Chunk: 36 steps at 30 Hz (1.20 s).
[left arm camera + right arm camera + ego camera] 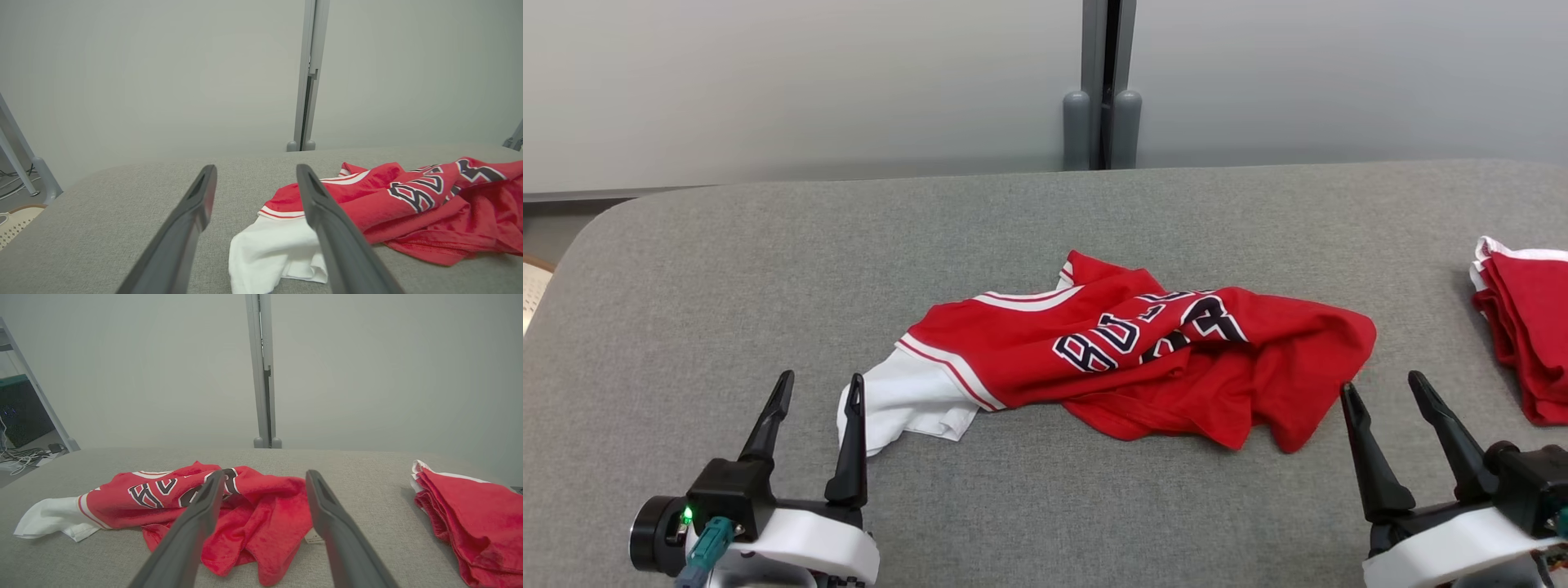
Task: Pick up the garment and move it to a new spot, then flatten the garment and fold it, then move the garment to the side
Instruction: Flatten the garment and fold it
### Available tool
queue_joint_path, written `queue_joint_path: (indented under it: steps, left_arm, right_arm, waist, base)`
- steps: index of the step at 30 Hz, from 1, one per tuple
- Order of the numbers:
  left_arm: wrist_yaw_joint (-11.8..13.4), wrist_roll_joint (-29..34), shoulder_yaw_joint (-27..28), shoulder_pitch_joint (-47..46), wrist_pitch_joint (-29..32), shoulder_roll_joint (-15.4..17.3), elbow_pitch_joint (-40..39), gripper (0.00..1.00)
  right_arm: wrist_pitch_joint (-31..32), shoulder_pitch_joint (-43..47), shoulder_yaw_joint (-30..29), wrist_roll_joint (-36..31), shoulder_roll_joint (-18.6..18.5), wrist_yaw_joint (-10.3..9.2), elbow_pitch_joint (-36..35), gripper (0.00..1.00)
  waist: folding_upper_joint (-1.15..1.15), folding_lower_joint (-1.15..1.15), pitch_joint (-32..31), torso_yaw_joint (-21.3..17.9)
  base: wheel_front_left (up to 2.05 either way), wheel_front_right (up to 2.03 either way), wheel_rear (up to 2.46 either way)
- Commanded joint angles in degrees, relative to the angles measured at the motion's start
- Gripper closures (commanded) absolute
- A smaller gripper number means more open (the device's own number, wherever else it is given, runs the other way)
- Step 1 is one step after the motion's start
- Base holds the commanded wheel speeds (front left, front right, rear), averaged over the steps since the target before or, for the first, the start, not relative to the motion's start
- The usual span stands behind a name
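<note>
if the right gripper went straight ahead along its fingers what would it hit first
Either the crumpled red jersey or, if it passes over that, the pale wall or grey post behind the table. The right gripper stands open, and its wrist view shows the jersey's red end right between the fingers. But its height above the table is unclear, so it might skim over.

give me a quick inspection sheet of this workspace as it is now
surface: grey padded table, flat
job's things: red and white garment, crumpled mid-table, not folded
clutter: folded red pile at the table's right edge
grippers: left pincer open, empty, beside the garment's white end; right pincer open, empty, beside its red end
cables: wires on the floor beyond the table
surroundings: pale wall, grey post
</note>
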Motion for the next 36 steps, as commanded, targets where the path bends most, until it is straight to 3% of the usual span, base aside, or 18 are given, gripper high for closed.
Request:
queue_joint_path:
  steps: [1,10,20,21,22,28,36]
  left_arm:
    - [-0.1,-0.3,-0.1,-1.2,-0.3,0.0,-0.1,0.00]
    - [-1.2,0.5,-1.5,-5.7,-1.9,-1.4,-0.1,0.00]
    - [-2.3,0.5,-2.4,-9.0,-3.7,-4.1,2.3,0.00]
    - [-2.4,0.5,-2.3,-9.2,-3.8,-4.1,2.6,0.00]
    - [-2.5,0.6,-2.2,-9.5,-3.9,-4.2,2.7,0.00]
    - [-2.2,0.8,-0.9,-9.4,-4.2,-4.1,3.4,0.00]
    - [-2.2,1.5,-0.1,-8.9,-4.3,-3.5,2.7,0.00]
  right_arm:
    - [0.5,-1.0,0.7,-0.3,-0.9,-0.02,0.4,0.00]
    - [3.6,-7.6,11.1,1.1,-6.7,-0.02,8.4,0.00]
    - [5.7,-15.4,20.6,3.7,-9.5,-0.02,20.0,0.00]
    - [5.3,-15.7,20.6,3.9,-9.4,-0.02,20.3,0.72]
    - [4.8,-15.9,20.4,4.1,-9.3,-0.02,20.5,1.00]
    - [2.7,-15.8,18.4,4.0,-8.4,-0.02,18.5,1.00]
    - [0.1,-14.2,14.1,3.5,-6.9,-0.02,10.2,1.00]
  waist:
    - [0.00,0.00,0.7,0.6]
    - [0.00,0.00,6.5,4.9]
    - [0.00,0.00,11.1,7.9]
    - [0.00,0.00,11.3,8.0]
    - [0.00,0.00,11.4,8.0]
    - [0.00,0.00,11.0,6.4]
    - [0.00,0.00,9.8,3.2]
  base:
    - [0.00,0.00,0.00]
    - [0.00,0.00,0.00]
    - [0.00,0.00,0.00]
    - [0.00,0.00,0.00]
    - [0.00,0.00,0.00]
    - [0.00,0.00,0.00]
    - [0.00,0.00,0.00]
